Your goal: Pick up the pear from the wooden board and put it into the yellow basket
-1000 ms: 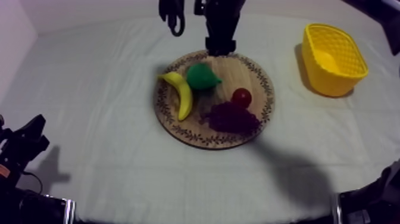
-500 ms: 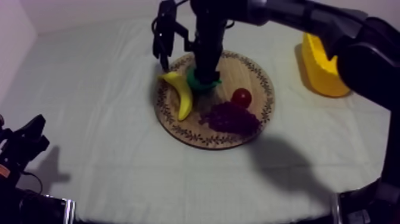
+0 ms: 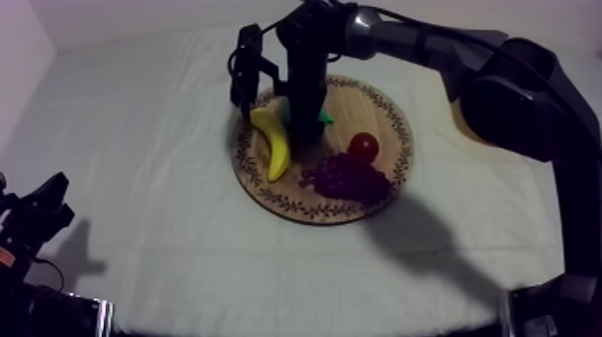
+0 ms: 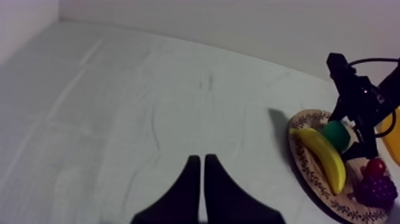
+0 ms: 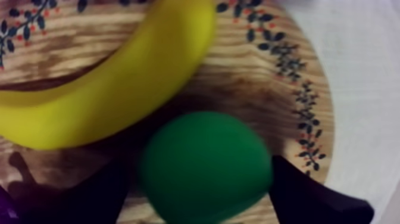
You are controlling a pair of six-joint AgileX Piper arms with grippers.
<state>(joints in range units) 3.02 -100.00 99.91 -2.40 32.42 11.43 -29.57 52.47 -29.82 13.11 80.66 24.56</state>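
Note:
The green pear (image 5: pixel 205 167) lies on the round wooden board (image 3: pixel 385 112) close beside the banana (image 3: pixel 273 143). My right gripper (image 3: pixel 305 134) has come down over it from the far side, and in the top view the arm hides most of the pear (image 3: pixel 324 116). In the right wrist view my right gripper (image 5: pixel 202 182) is open, one black finger on each side of the pear. My left gripper (image 3: pixel 40 211) rests low at the left of the table, fingers shut together on nothing (image 4: pixel 202 164). The yellow basket (image 4: pixel 390 134) shows beyond the board.
A small red fruit (image 3: pixel 363 146) and a bunch of grapes (image 3: pixel 349 177) sit on the near right part of the board. My right arm stretches across the table's right side and covers the basket in the top view.
The right arm swung in from the far edge and lowered onto the pear; its fingers now straddle it. The left arm has not moved.

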